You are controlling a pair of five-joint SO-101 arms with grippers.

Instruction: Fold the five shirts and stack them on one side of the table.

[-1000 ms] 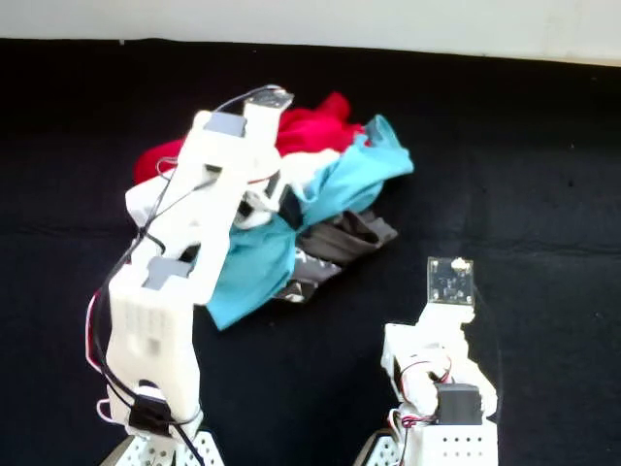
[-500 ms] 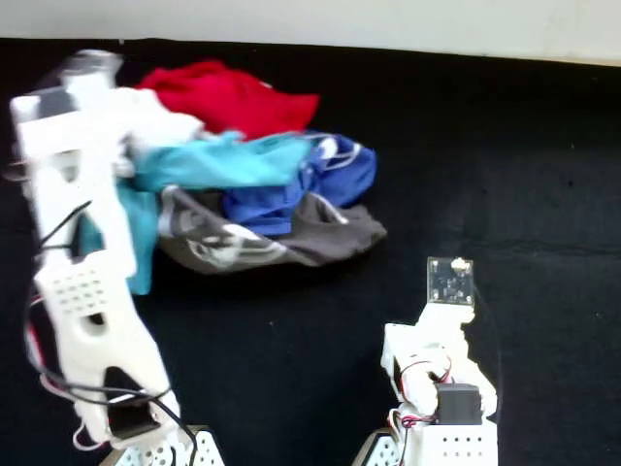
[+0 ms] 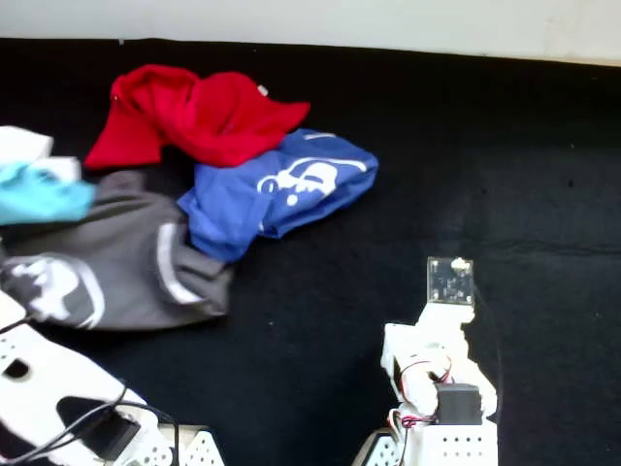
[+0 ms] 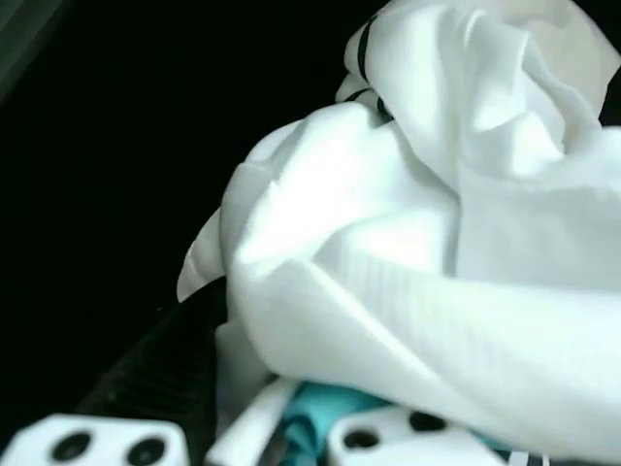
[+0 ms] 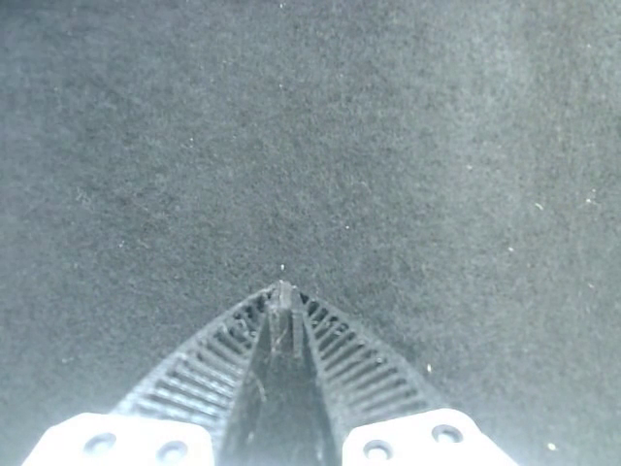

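Left of the grey shirt [image 3: 116, 272], my left gripper [image 4: 291, 413] is clamped on the white shirt [image 4: 408, 243], with some teal shirt [image 3: 44, 192] caught too, I think to separate one for folding. The blue shirt [image 3: 281, 189] touches the grey shirt's right side; well beyond, my right gripper [image 5: 282, 301] rests closed, out of the way.

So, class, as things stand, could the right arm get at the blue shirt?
Probably yes: the right gripper is shut over bare table, and nothing lies between it and the blue shirt. It must open first.
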